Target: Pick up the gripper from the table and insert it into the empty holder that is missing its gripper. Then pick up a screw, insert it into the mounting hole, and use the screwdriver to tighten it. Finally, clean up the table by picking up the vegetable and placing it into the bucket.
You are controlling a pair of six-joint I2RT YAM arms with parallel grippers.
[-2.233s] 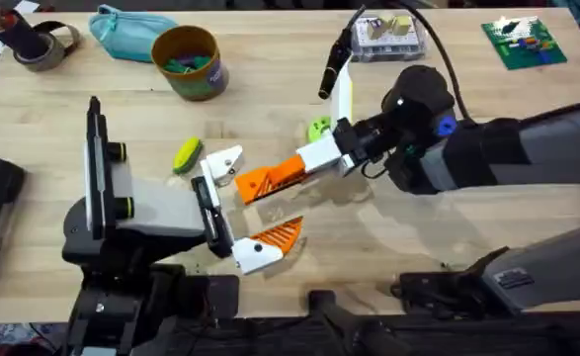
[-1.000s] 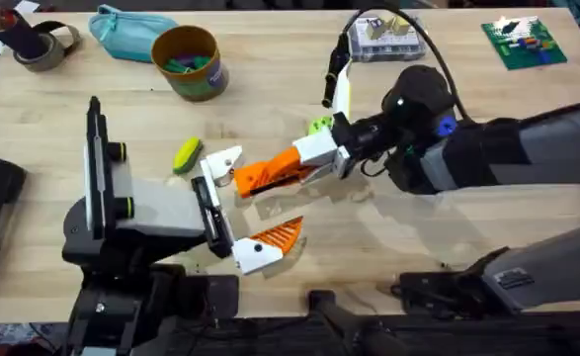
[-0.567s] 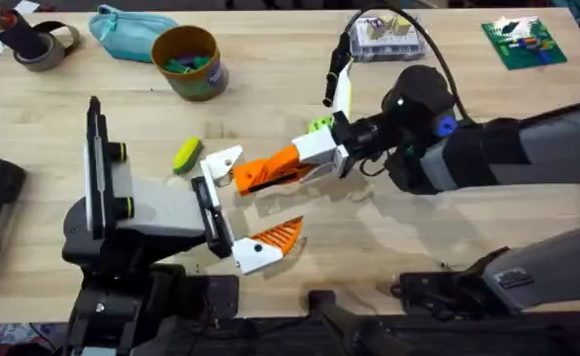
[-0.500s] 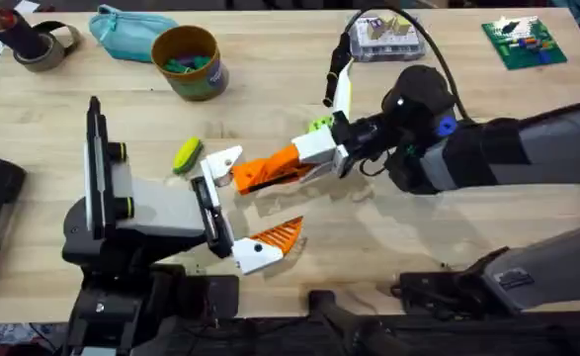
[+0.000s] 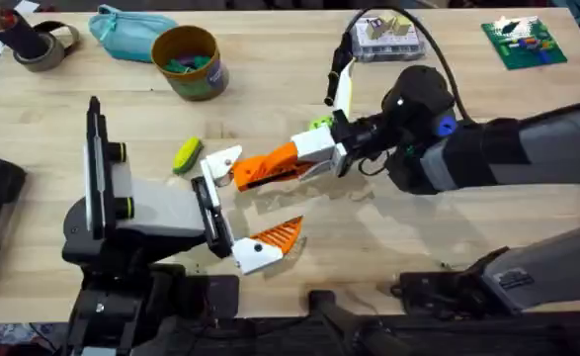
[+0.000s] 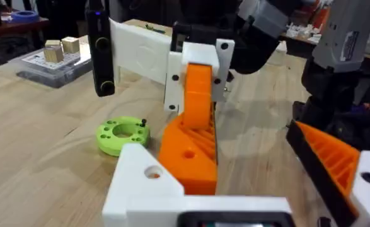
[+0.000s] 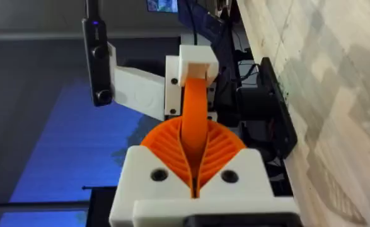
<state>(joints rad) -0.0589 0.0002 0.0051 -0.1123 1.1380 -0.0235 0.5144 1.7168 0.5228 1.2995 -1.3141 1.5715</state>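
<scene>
My right gripper [image 5: 299, 162] is shut on the orange ribbed gripper [image 5: 268, 166] and holds it level above the table [image 5: 438, 257]. The wedge's free end rests against the white holder [image 5: 222, 161] on the left arm's black bar. The left wrist view shows the gripper [image 6: 194, 126] butted against the holder [image 6: 144, 183]. In the right wrist view, the gripper [image 7: 194, 107] runs from my pads to the holder [image 7: 194, 63]. My left gripper [image 5: 242, 208] stands open, its twin orange wedge [image 5: 270, 237] apart. The vegetable [image 5: 187, 154] lies left of the holder. The bucket [image 5: 189, 61] stands far left. A screw stands in the bright-green ring; the screwdriver is out of view.
A bright-green ring [image 5: 319, 124] lies just behind my right gripper. A teal pouch [image 5: 126, 30] and a tape roll [image 5: 42, 44] sit at the far left. A clear box [image 5: 388, 38] and a green board [image 5: 525, 42] are at the far right.
My right gripper has carried the orange gripper slightly away from the front edge, until its end meets the holder. The left arm has not moved.
</scene>
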